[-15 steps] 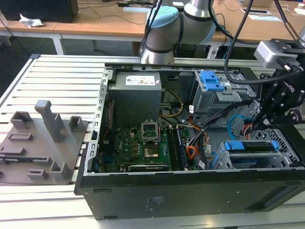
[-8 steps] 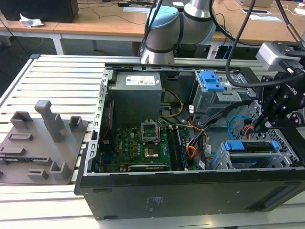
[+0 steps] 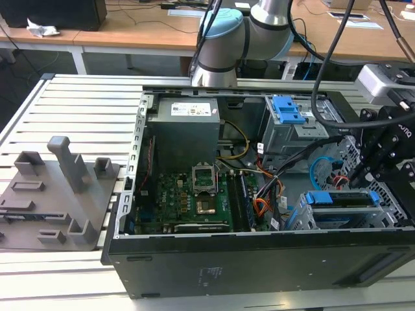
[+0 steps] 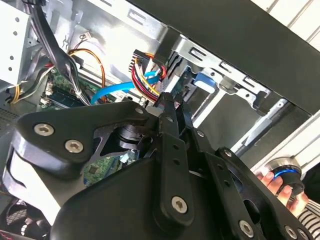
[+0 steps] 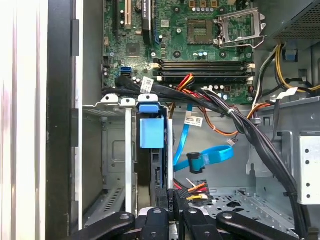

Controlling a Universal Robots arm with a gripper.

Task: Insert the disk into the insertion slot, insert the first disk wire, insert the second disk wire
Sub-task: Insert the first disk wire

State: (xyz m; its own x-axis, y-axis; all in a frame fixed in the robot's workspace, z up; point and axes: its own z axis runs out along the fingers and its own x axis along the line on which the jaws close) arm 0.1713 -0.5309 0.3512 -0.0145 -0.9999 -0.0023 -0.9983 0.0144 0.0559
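Grips the red-yellow-black disk wire [image 4: 147,75] in a narrow, pinched end effector [image 4: 169,102], at the exterior view's right, near side of the computer case [image 3: 259,265]. Just beside it, seated in the insertion slot [image 5: 112,155]: the disk [image 5: 151,132]. Loose nearby: blue data cable [image 5: 212,155].

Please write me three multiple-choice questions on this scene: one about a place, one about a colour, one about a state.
1. Where is the grey fixture, relative to the computer case?
A) inside it
B) on the table, at the exterior view's left of it
C) on top of it

2. What colour is the disk frame?
A) red
B) blue
C) yellow

3. How is the case?
A) open
B) shut by a panel
C) wrapped

Answers: 1 B, it stands on the table beside the case; 2 B, blue in the first wrist view; 3 A, the motherboard shows.
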